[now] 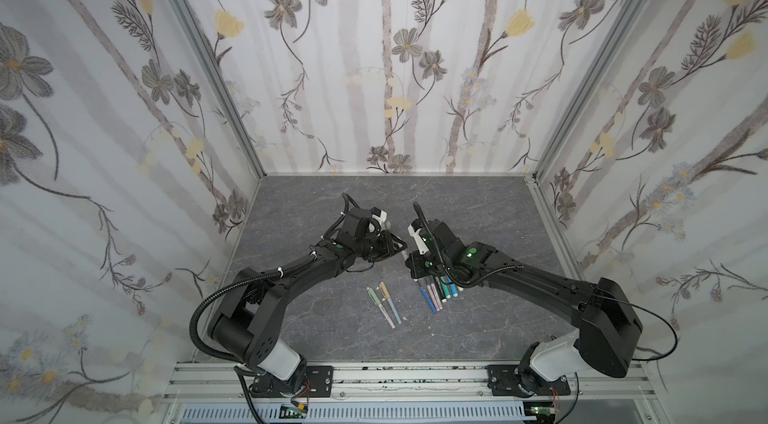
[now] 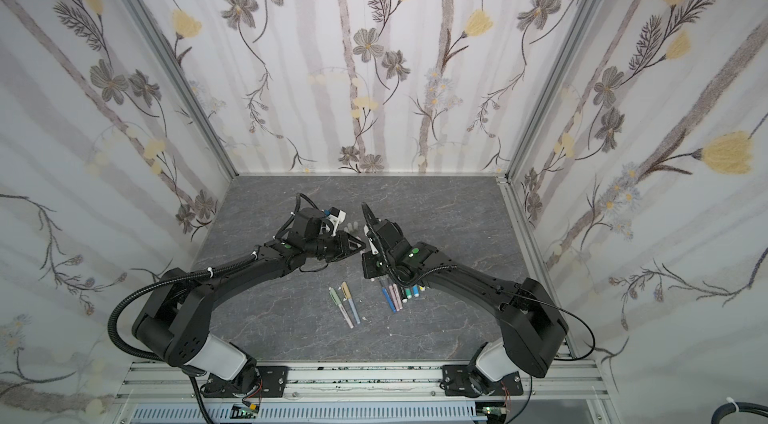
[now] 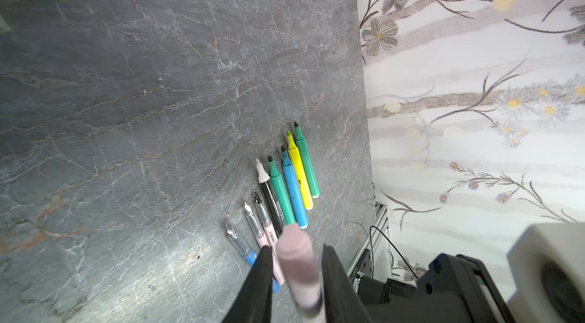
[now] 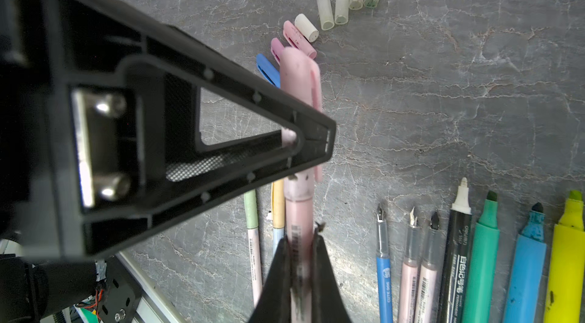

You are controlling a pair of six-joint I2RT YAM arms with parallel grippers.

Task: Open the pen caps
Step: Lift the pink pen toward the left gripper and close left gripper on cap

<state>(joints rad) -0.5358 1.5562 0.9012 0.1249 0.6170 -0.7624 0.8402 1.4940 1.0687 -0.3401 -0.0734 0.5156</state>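
My right gripper is shut on the barrel of a pink pen, held above the table mid-scene. Its pink cap is on the pen. My left gripper straddles that cap, with one finger lying across it. The jaws stand close on both sides, but whether they press on it is unclear. Loose pen caps lie in an arc: blue, purple, pink, white and translucent ones.
Several uncapped pens lie side by side under my right arm. A green-capped pen and a peach-capped pen lie nearer the front. Flowered walls close three sides, and a metal rail runs along the front.
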